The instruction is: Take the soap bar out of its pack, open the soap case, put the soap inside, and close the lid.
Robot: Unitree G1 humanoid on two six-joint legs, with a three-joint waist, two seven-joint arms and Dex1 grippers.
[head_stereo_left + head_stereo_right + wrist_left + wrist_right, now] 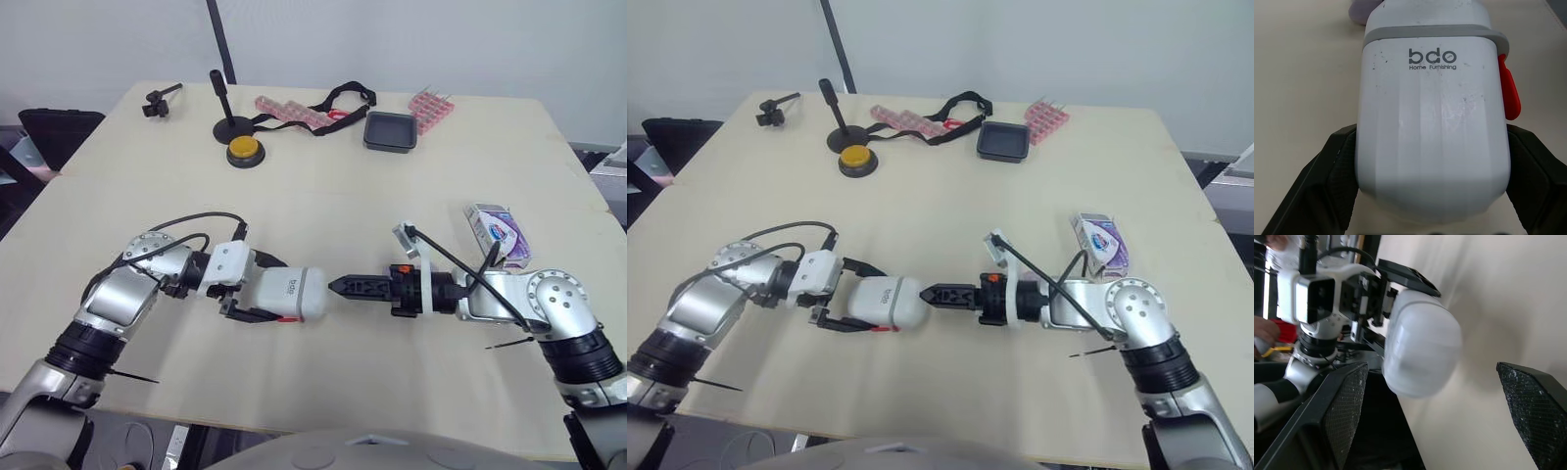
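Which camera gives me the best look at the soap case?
The left wrist view: the soap case sits close-up, lettering, grey seam and red tab plain. Head views show it from afar; the right wrist view, its rounded end.

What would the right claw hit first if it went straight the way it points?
Most likely the white soap case, held by the left claw, just ahead of the right claw.

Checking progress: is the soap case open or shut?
Shut: the case halves meet at the gray band, gripped by the left end effector.

closed white soap case [289, 292], soap pack [500, 233] apart
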